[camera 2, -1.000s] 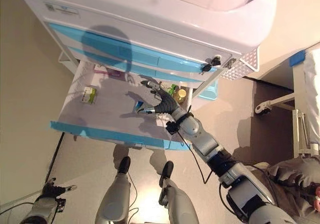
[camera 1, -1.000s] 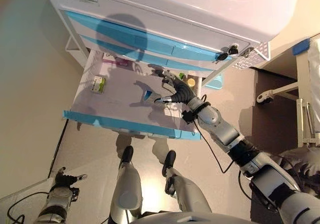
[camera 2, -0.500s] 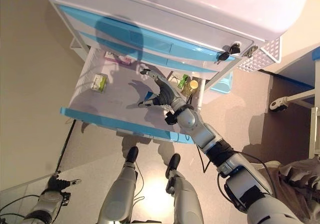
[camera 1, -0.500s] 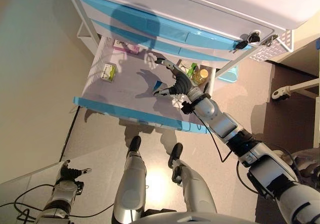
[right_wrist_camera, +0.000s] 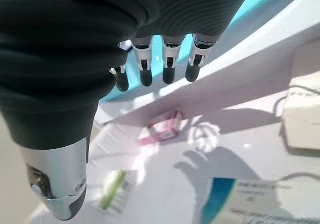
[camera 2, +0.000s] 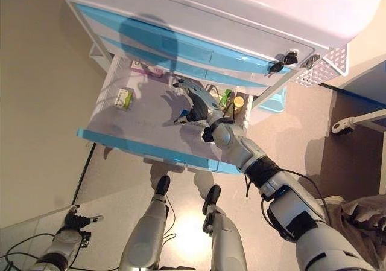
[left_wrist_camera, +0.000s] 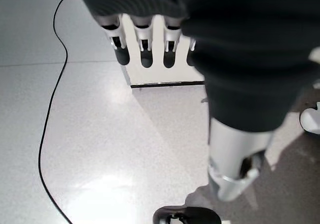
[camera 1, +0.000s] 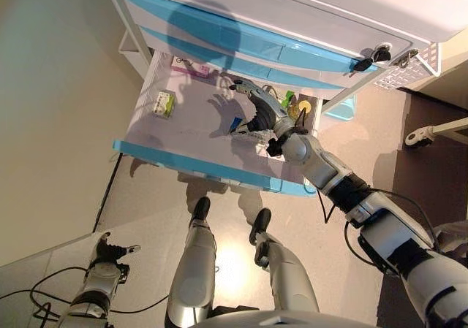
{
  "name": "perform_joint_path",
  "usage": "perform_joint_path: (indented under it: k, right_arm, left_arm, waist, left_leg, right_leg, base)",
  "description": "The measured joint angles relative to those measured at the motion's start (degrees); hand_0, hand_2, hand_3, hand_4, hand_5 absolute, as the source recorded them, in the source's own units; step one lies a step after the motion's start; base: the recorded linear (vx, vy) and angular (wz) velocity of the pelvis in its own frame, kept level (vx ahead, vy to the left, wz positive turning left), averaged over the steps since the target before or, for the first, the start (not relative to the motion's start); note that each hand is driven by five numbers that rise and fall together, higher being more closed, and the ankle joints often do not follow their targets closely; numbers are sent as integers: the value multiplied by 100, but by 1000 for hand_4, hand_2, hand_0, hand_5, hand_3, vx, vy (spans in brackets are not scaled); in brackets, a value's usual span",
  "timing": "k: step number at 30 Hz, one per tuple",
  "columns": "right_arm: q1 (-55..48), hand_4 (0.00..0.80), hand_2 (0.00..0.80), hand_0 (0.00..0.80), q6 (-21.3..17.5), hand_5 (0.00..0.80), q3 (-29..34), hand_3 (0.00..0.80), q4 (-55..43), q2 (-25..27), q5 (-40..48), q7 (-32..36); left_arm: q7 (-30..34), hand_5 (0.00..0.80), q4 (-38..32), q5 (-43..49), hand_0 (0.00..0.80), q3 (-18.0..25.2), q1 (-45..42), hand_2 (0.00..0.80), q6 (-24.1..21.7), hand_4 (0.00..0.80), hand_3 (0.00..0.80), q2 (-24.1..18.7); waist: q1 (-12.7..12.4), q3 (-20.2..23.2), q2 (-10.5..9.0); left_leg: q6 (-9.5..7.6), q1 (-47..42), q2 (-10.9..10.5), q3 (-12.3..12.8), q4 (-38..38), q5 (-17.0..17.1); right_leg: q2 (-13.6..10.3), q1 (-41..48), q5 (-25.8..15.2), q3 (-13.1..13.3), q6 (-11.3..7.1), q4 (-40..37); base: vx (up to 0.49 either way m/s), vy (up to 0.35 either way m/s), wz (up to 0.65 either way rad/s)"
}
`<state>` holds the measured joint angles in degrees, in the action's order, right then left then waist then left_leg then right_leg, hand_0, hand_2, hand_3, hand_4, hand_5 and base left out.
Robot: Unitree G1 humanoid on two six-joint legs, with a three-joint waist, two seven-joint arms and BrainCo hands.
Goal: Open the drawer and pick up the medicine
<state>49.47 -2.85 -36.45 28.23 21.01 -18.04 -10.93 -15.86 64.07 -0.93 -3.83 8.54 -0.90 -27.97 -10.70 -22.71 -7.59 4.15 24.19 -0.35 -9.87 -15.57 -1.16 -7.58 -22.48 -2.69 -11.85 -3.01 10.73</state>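
Reaching deeper into the open drawer [camera 1: 139, 150], the right hand [camera 1: 257, 113], fingers spread, should lower squarely over the blue-white box [camera 1: 237, 126] before closing.

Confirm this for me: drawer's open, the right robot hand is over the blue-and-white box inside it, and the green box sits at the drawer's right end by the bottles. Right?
Not quite. The green box lies at the left end of the open drawer, far from the bottles, as the left eye view shows. The rest holds: the right robot hand is over the blue-and-white box.
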Motion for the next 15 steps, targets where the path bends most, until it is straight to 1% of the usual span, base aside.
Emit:
perform_joint_path:
  k: [3, 5, 9, 11, 15]
  right_arm:
    - [55, 0, 0, 0, 69, 0, -35, 0, 179, -11, -165, -17]
    - [99, 0, 0, 0, 81, 0, -91, 0, 331, -17, -211, -35]
    - [304, 0, 0, 0, 136, 0, -272, 0, 644, -35, -332, -51]
    - [383, 0, 0, 0, 174, 0, -276, 0, 824, -54, -415, -52]
    - [589, 0, 0, 0, 216, 0, -282, 0, 1242, -179, -505, -55]
  left_arm:
    - [-2, 0, 3, -1, 0, -121, 24, 0, -3, 0, 0, 32]
    - [-3, 0, 22, -2, 0, -123, 20, 0, 1, 0, 0, 37]
    - [-4, 0, 14, -22, 0, -149, 36, 0, -7, 0, 0, 43]
    - [-7, 0, 5, -43, 0, -200, 69, 0, -15, 0, 0, 57]
    - [-7, 0, 70, -48, 0, -221, 74, 0, -45, 0, 0, 57]
  waist:
    - [-8, 51, 122]
    - [-24, 69, 159]
    - [-47, 72, 165]
    - [-123, 74, 168]
    - [-134, 77, 165]
  left_leg:
    - [-3, 55, -12, -35, -5, 6]
    - [-3, 65, -13, -38, -4, 10]
    - [-1, 67, -13, -35, -5, 13]
    - [0, 66, -12, -32, -5, 14]
    - [-10, 68, -37, -42, -4, 31]
  right_leg:
    - [-6, -37, -4, -29, 4, 2]
    - [-8, -52, -12, -30, 17, 10]
    - [-10, -58, -13, -30, 18, 17]
    - [-11, -59, -12, -29, 18, 18]
    - [-33, -58, -18, -32, 11, 23]
  base:
    - [-1, -1, 5]
    - [0, 0, 0]
    - [0, 0, 0]
    - [0, 0, 0]
    - [0, 1, 1]
